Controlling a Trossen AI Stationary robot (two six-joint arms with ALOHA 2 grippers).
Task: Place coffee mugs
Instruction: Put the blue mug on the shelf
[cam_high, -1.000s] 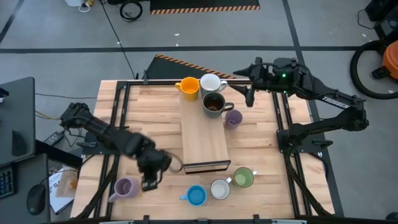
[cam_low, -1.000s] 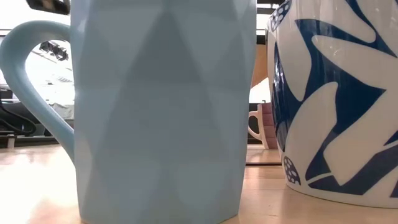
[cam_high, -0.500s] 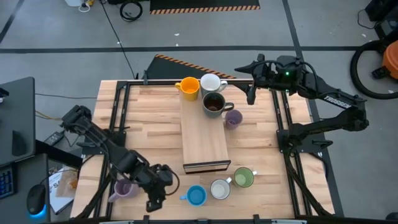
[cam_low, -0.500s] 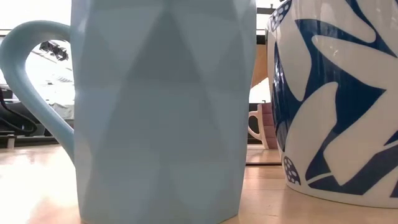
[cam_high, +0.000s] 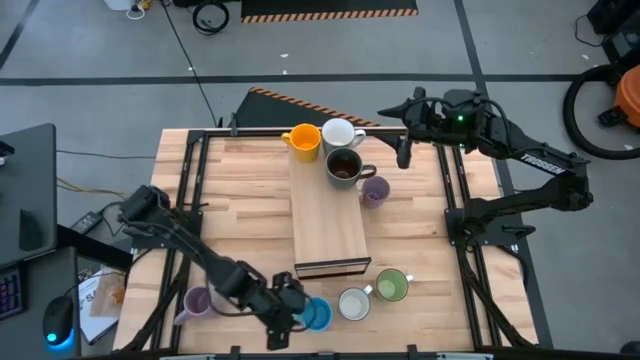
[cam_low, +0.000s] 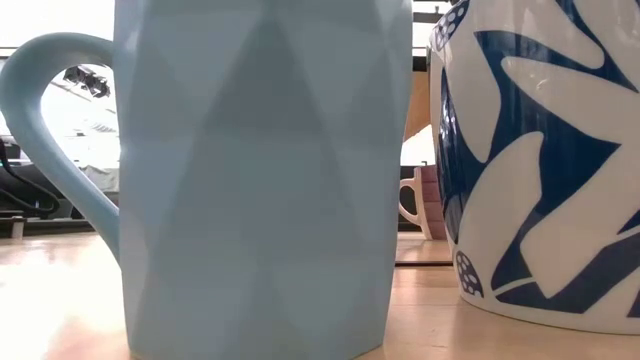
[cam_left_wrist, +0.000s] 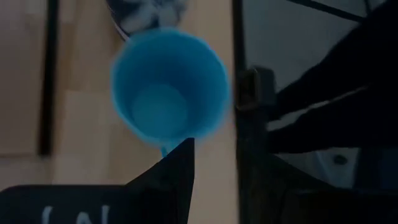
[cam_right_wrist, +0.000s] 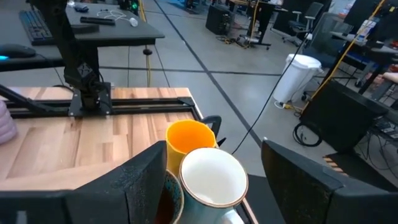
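Eight mugs stand on the table. Orange (cam_high: 303, 140), white (cam_high: 340, 132) and dark brown (cam_high: 343, 168) crowd the far end of the pale board (cam_high: 328, 230), with a lavender one (cam_high: 375, 190) beside it. Near the front edge are green (cam_high: 392, 286), white with a blue pattern (cam_high: 353, 303), blue (cam_high: 318, 315) and lavender (cam_high: 200, 300). My left gripper (cam_high: 287, 315) is open just left of the blue mug (cam_left_wrist: 168, 87), above its handle side. My right gripper (cam_high: 403, 152) is open and hovers over the far right, to the right of the white mug (cam_right_wrist: 211, 177).
Black rails (cam_high: 190, 200) run along both table sides. The blue mug (cam_low: 260, 180) and the patterned mug (cam_low: 540, 170) fill the low view. Bare wood lies left of the board (cam_high: 240, 200). The floor and other desks lie beyond the table.
My left arm has swung along the near edge toward the table's right, from beside the near-left lavender mug to the blue mug. No mug has moved. The right arm has stayed almost still.
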